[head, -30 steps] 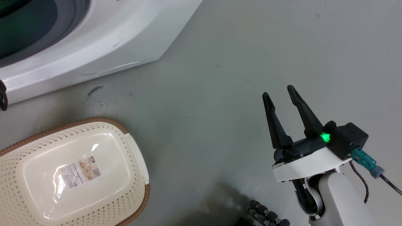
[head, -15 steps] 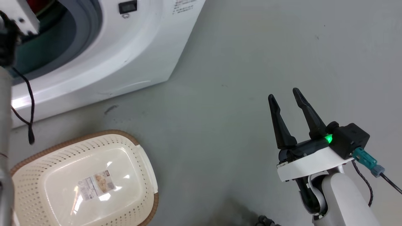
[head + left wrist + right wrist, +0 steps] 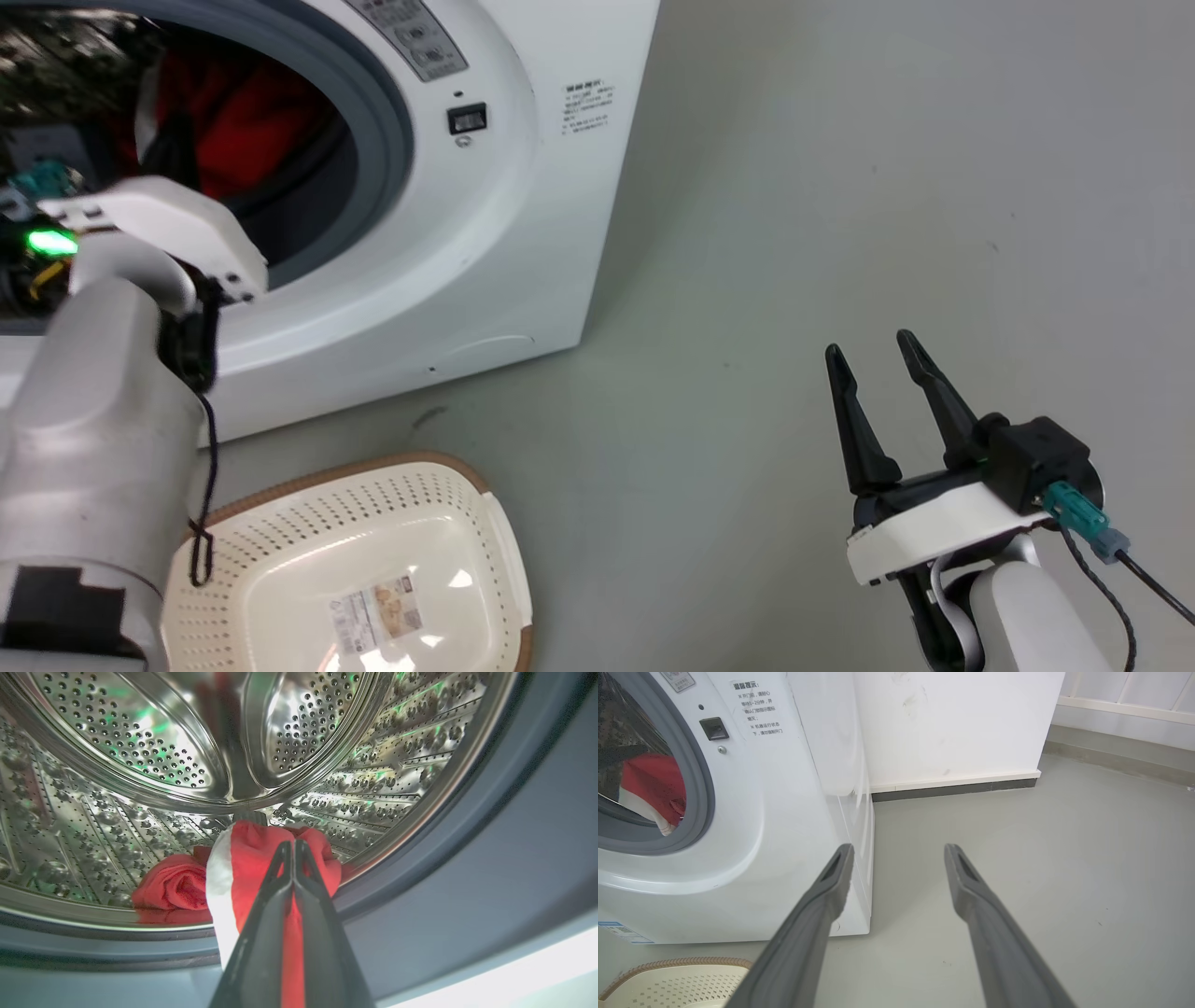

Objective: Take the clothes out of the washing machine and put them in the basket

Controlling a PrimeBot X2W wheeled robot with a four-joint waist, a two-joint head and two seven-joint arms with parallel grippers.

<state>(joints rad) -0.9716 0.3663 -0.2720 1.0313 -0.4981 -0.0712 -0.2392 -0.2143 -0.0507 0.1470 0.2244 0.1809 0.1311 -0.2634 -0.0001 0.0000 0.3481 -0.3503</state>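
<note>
Now left gripper [image 3: 293,844] pinches a red garment [image 3: 254,858] (white-trimmed) at the drum [image 3: 140,742]; right gripper [image 3: 868,343] hangs spread.

Lower right: right gripper [image 3: 867,343], two long black tapered fingers [image 3: 859,439], white wrist plate [image 3: 924,537], teal connector [image 3: 1078,511]; lower left: pale grey forearm [image 3: 93,420], black cable [image 3: 207,467], green light [image 3: 51,243].

Left end effector [image 3: 293,843] pinched closed; right end effector [image 3: 870,343] spread apart.
</note>
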